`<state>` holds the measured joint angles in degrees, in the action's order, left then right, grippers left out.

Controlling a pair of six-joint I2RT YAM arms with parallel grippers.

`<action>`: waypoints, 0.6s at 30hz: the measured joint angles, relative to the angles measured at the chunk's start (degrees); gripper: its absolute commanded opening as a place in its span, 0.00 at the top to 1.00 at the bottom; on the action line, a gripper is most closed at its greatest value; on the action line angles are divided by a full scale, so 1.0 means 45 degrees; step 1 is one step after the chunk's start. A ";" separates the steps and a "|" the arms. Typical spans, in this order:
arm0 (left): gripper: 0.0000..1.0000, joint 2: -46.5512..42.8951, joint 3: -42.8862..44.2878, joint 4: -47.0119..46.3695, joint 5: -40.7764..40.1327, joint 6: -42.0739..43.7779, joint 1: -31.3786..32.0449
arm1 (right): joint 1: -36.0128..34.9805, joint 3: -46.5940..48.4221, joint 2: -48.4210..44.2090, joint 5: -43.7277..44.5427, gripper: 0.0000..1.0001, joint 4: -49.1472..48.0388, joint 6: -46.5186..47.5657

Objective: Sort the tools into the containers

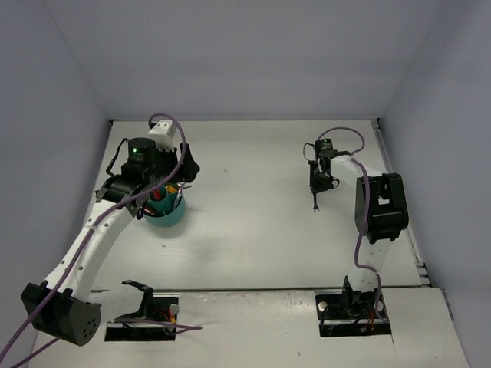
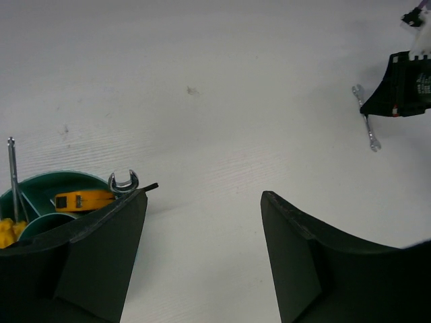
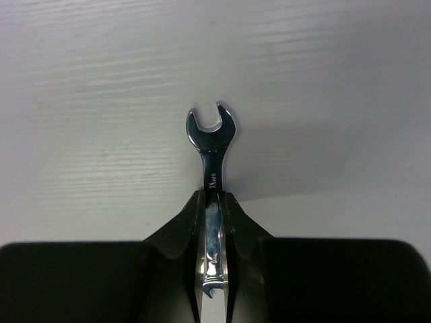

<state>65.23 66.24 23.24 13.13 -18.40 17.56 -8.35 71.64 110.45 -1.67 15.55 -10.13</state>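
Note:
The teal bowl (image 1: pixel 164 215) stands at the table's left and holds several tools. In the left wrist view its rim (image 2: pixel 64 176) shows a silver wrench (image 2: pixel 124 182), an orange-bodied tool (image 2: pixel 82 200) and a thin screwdriver shaft (image 2: pixel 13 176). My left gripper (image 1: pixel 184 172) hovers over the bowl's far right side, open and empty (image 2: pixel 203 196). My right gripper (image 1: pixel 316 186) at the far right is shut on a small silver wrench (image 3: pixel 211 128). The wrench lies flat on the table (image 1: pixel 315 204). It also shows in the left wrist view (image 2: pixel 369 128).
Grey walls close the table at the back and both sides. The right arm's upper link (image 1: pixel 381 207) stands near the right edge. The arm bases (image 1: pixel 146 310) sit at the near edge. Bare white tabletop (image 1: pixel 253 207) lies between the bowl and the right gripper.

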 measured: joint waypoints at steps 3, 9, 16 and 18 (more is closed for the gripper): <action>0.35 0.0054 0.0000 -0.0332 0.0315 -0.0493 0.0143 | -0.1126 0.0000 -0.0059 0.0058 1.00 0.0011 -0.0019; 0.35 0.0560 -0.0002 -0.1465 0.0980 -0.1577 0.0818 | -0.4057 0.0002 -0.0702 -0.0104 1.00 -0.0096 -0.0207; 0.35 0.1383 -0.0033 -0.3197 0.1228 -0.2729 0.1668 | -0.6606 0.0010 -0.3478 -0.0257 1.00 -0.1432 -0.0491; 0.35 0.1614 -0.0086 -0.3654 0.1237 -0.2972 0.1842 | -0.7004 0.0010 -0.4209 -0.0320 1.00 -0.1963 -0.0519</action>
<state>72.49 65.85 6.80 18.70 -31.77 25.86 -39.87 71.68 91.51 -3.11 6.72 -12.47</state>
